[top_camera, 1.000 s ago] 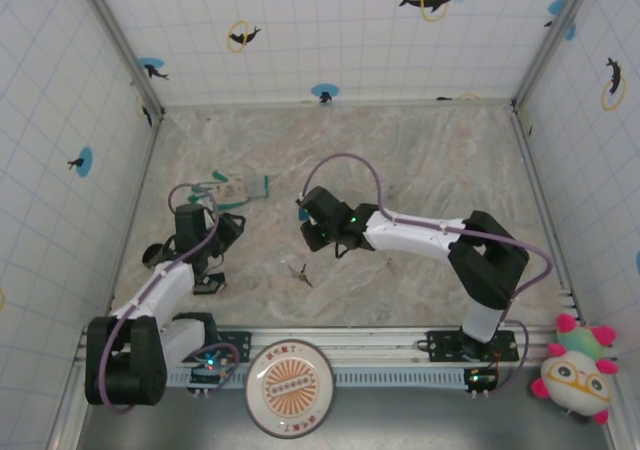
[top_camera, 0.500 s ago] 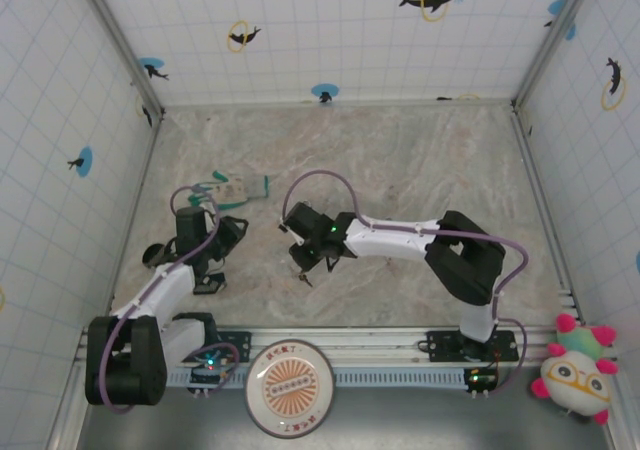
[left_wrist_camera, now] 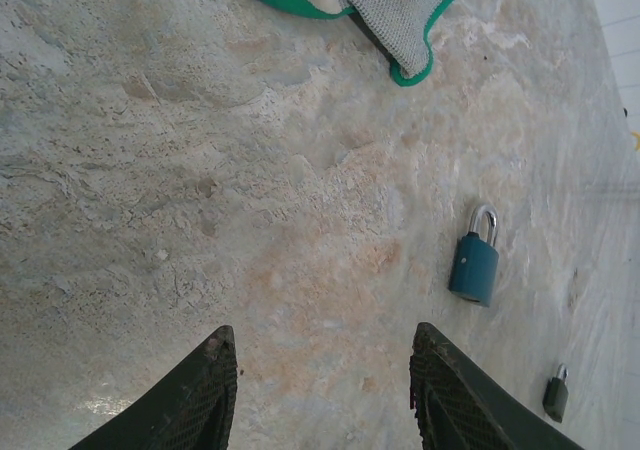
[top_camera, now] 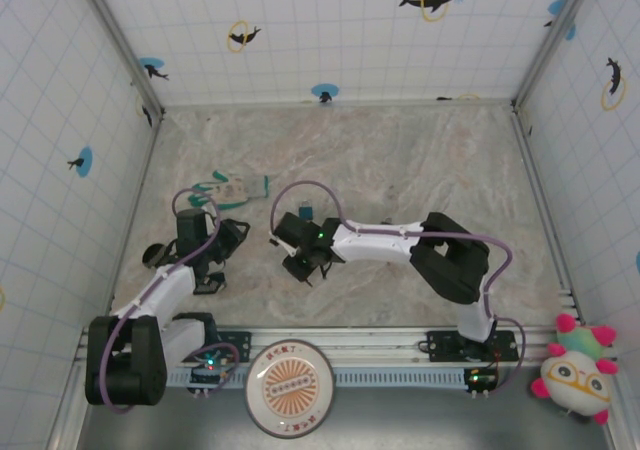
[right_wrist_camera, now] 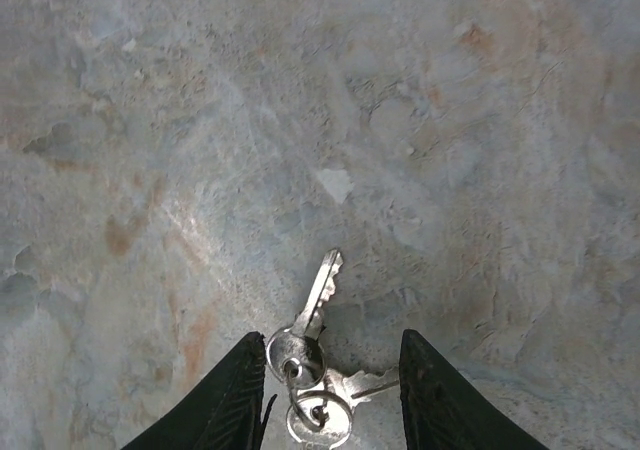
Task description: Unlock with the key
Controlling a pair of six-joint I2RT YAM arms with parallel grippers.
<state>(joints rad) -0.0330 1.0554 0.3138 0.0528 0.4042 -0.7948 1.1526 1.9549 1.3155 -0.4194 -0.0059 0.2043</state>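
Note:
A bunch of silver keys (right_wrist_camera: 318, 362) on a ring lies flat on the stone tabletop. My right gripper (right_wrist_camera: 330, 342) hangs over it, open, with the key heads between its two black fingers and one blade pointing away past the tips. In the top view the right gripper (top_camera: 300, 260) covers the keys. The blue padlock (top_camera: 305, 211) with a silver shackle lies just behind it, and the left wrist view shows the padlock (left_wrist_camera: 474, 261) to the right of my left gripper (left_wrist_camera: 325, 355). The left gripper (top_camera: 228, 236) is open over bare table.
A green and white glove (top_camera: 236, 187) lies behind the left arm; the glove (left_wrist_camera: 398, 2) also shows at the top of the left wrist view. A smaller dark padlock (left_wrist_camera: 556, 394) lies farther right. A patterned plate (top_camera: 290, 387) and a plush toy (top_camera: 575, 370) sit off the front edge.
The right arm has swung left and toward the front, bringing its gripper down over the keys and uncovering the blue padlock. Its jaws have widened slightly. The left arm has stayed put.

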